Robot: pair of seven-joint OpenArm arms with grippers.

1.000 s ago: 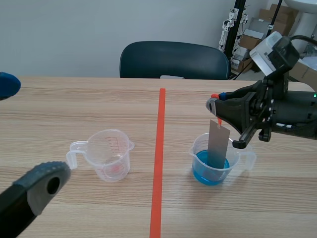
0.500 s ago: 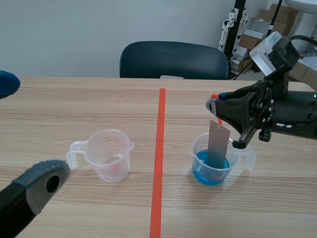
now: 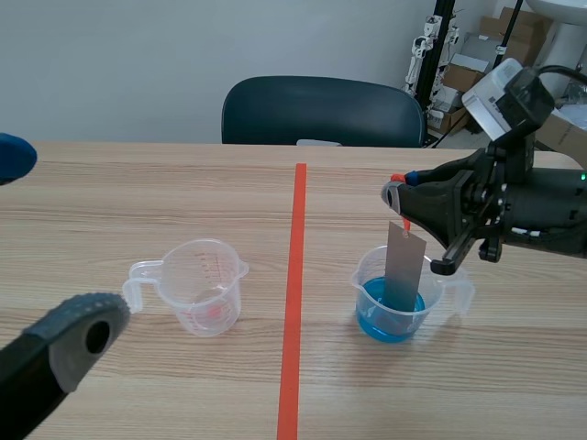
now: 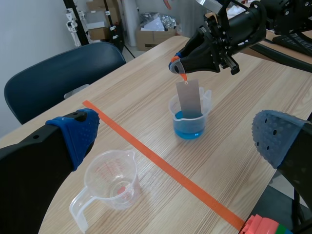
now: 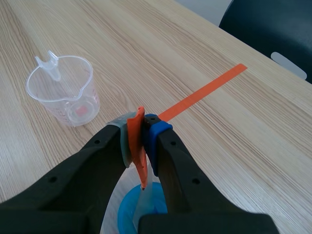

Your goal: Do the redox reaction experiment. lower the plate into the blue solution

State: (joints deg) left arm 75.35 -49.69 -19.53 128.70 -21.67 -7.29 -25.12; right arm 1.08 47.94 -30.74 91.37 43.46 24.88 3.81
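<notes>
1. While the left gripper point(image 3: 50, 246) sits nearest, its dotted pads spread wide and holding nothing, it has no part in this step, I judge.
2. Next out, an empty measuring cup point(image 3: 204, 286) of thin clear plastic, with handle, spout and a red printed scale, stands left of the orange tape line point(image 3: 293, 302).
3. Right of that line, a similar beaker point(image 3: 365, 273) holds the blue solution point(image 3: 376, 316). The plate point(image 3: 404, 266), a thin, flat, dull grey rectangle, hangs upright inside the rim, its lower edge apparently in the liquid, though the depth is unclear.
4. Above it, the right gripper point(image 5: 140, 139) is pinched tight on the orange tab point(image 5: 134, 122) carrying the plate.
5. Lowering should be slow and straight down, with the plate kept off the wall, because the light beaker could tip and the hanging plate could swing.
6. Farthest back stands a dark padded chair point(image 3: 321, 110).
</notes>
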